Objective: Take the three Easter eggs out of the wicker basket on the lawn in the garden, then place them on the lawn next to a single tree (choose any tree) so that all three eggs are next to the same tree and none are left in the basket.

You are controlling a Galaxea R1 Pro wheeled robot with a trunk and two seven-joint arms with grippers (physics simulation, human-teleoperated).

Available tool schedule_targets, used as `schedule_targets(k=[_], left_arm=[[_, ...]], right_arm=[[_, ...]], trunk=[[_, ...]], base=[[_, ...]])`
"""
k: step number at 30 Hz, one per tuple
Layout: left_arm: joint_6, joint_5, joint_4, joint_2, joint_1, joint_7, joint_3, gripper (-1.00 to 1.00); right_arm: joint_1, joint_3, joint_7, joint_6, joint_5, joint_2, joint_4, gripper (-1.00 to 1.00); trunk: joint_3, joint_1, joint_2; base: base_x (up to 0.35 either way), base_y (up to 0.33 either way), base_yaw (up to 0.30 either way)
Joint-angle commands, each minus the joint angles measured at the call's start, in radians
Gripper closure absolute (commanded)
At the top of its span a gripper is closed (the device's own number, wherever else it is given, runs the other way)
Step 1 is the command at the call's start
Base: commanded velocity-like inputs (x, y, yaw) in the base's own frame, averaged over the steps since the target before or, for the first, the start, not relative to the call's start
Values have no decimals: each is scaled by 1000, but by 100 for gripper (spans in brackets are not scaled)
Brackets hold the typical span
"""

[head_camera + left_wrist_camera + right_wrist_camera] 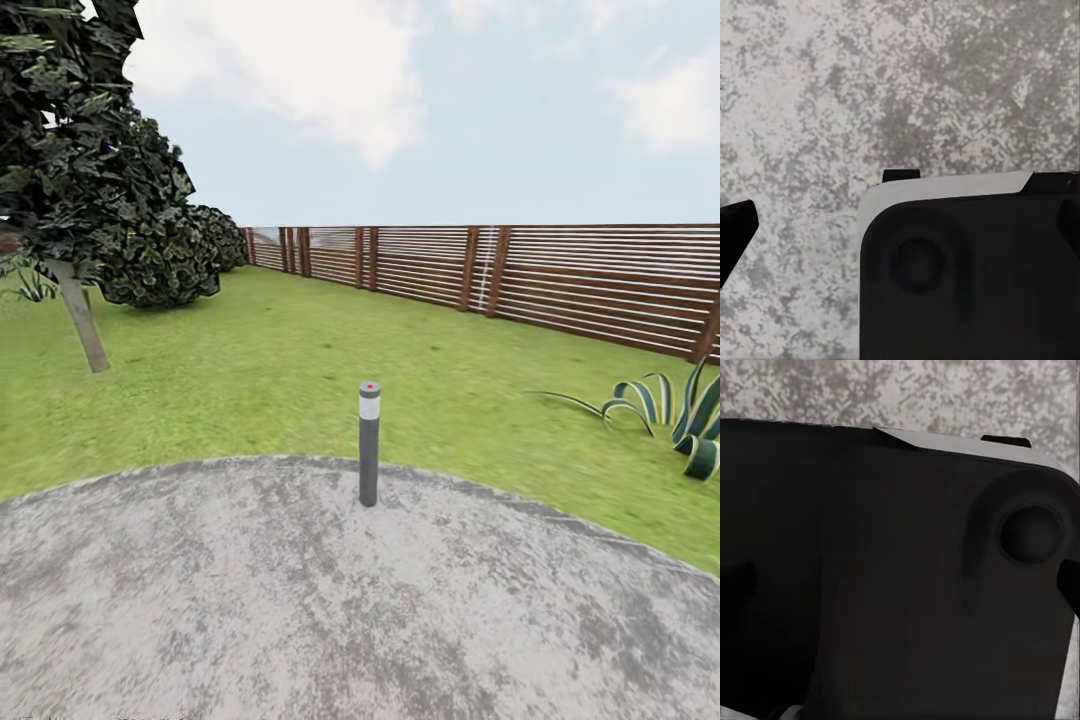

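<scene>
The Easter eggs and the wicker basket are out of view. The lawn point(280, 370) spreads green beyond the grey round patio. At the far left of the head view a tree point(82, 318) stands on the grass, its pale trunk leaning and its crown dark and blocky. In the left wrist view my left gripper point(904, 225) hangs over the patio paving and my own black base, its dark fingertips point(736, 234) far apart with nothing between them. My right gripper point(904, 585) is held close over the black base, fingertips point(1069, 585) also wide apart and empty.
A short grey bollard light point(369, 442) stands at the patio's far edge, straight ahead. A brown slatted fence point(560, 275) closes off the garden behind. A striped spiky plant point(672, 415) grows at the right and dark bushes point(160, 255) sit behind the tree.
</scene>
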Motion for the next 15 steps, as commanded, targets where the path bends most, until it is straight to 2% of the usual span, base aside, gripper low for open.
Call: schedule_targets(k=[1, 15], left_arm=[[-3, -1, 0, 0, 0, 1, -1, -100], [-3, -1, 0, 0, 0, 1, -1, -100]], right_arm=[[0, 7, 0, -2, 0, 0, 0, -100], [0, 6, 0, -2, 0, -1, 0, -100]], trunk=[[-1, 0, 0], [-1, 0, 0]], base=[[141, -88, 265], [165, -93, 267]])
